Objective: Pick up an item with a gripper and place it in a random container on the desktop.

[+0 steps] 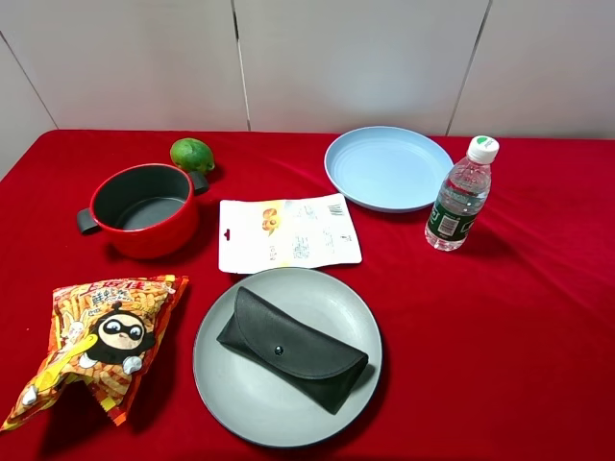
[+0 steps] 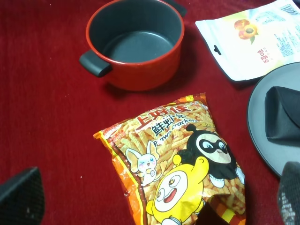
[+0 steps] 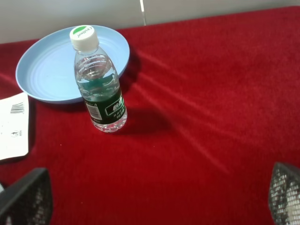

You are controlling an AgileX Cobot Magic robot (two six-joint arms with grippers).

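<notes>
The black glasses case (image 1: 293,348) lies flat on the large grey plate (image 1: 250,403) at the front middle of the red table, flap shut. Its end (image 2: 281,117) and the plate's rim (image 2: 260,140) also show in the left wrist view. Neither arm shows in the exterior high view. My left gripper (image 2: 154,199) is open and empty, its fingertips (image 2: 21,194) wide apart above the orange snack bag. My right gripper (image 3: 154,197) is open and empty over bare red cloth, short of the water bottle.
A red pot (image 1: 146,206) and a green fruit (image 1: 192,154) stand at the back left. A white pouch (image 1: 288,233) lies behind the grey plate. A light blue plate (image 1: 384,168) and a water bottle (image 1: 461,197) stand at the back right. An orange snack bag (image 1: 101,341) lies at the front left.
</notes>
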